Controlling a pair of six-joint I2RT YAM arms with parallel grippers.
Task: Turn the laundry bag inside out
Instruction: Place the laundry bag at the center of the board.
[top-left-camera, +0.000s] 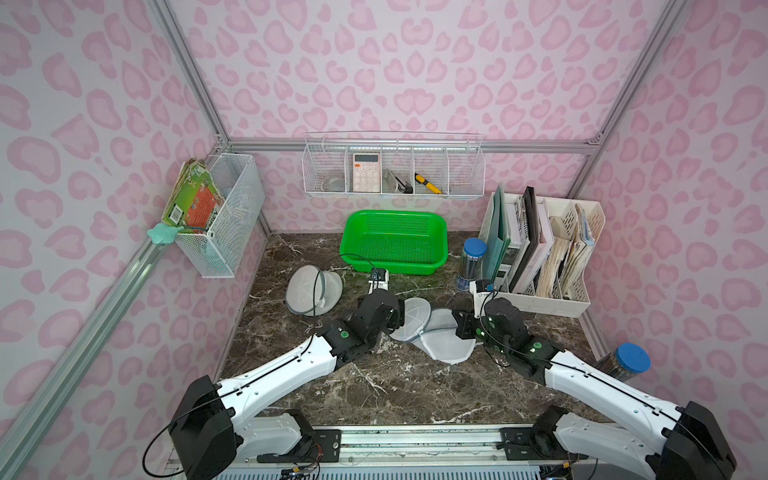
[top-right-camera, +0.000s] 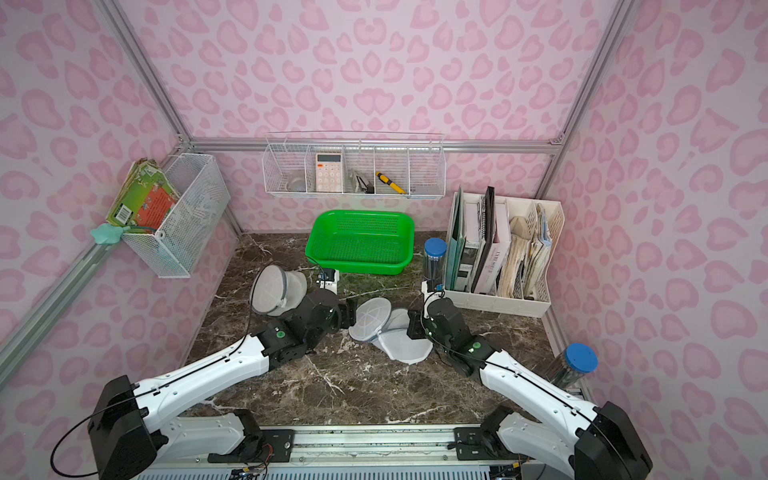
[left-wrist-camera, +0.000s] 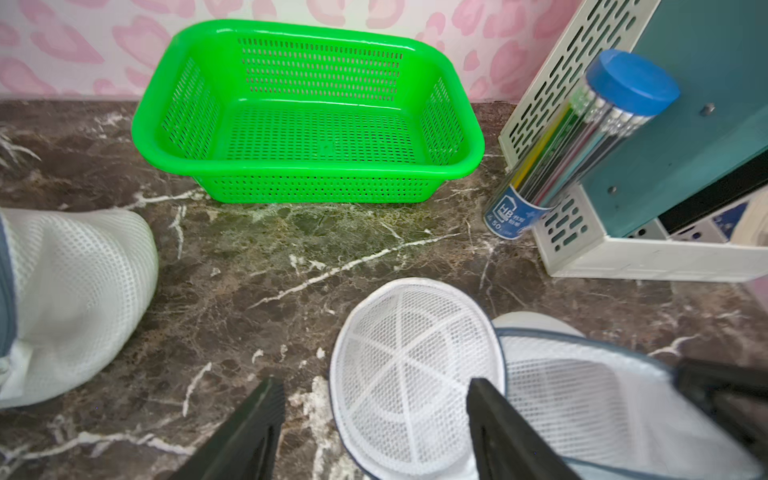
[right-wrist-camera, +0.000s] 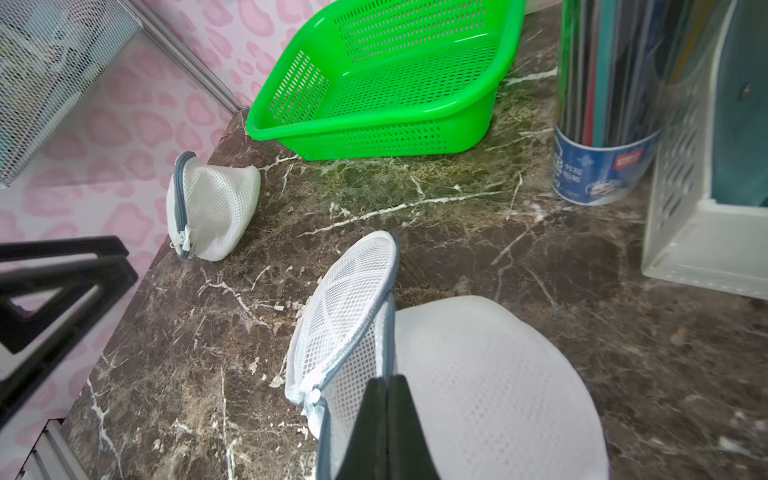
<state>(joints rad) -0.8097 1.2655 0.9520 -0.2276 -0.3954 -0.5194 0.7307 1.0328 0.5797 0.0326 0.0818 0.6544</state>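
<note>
Watching the laundry bag (top-left-camera: 432, 334) lying slumped at mid-table, right between the two arms and nearer than the green basket (top-left-camera: 390, 266). Spotting the right gripper (right-wrist-camera: 388, 386) at the bag's right side, fingers pressed together on the grey-trimmed rim, apparently pinching a fold of mesh there. Spotting the left gripper (left-wrist-camera: 374, 386) at the bag's left side, fingers spread wide, straddling the edge of the round mesh flap (left-wrist-camera: 411, 374) and gripping nothing.

Weighing the dangers from here:

- **Wrong layer:** risking a left-hand close on the flap alone rather than on the inner wall. Probably just folding the flap over, not turning the pouch.
- **Lost pinch:** risking a slip on the right. Holding so thin a bite of slick mesh and pulling hard against it, likely losing the rim.
- **Sliding:** risking the whole limp bag skating across the marble table (top-left-camera: 374, 386) instead of inverting, with only one side anchored.
- **Snagging:** catching a fingertip in the open weave or on the zipper, then dragging everything along.
- **Collision:** sweeping rightward and possibly tipping the pencil tube (top-left-camera: 471, 262) standing just beside the file organiser (top-left-camera: 540, 266).

Noting a second mesh bag (top-left-camera: 313, 291) at far left, well apart, so hardly threatening any mix-up.
</note>
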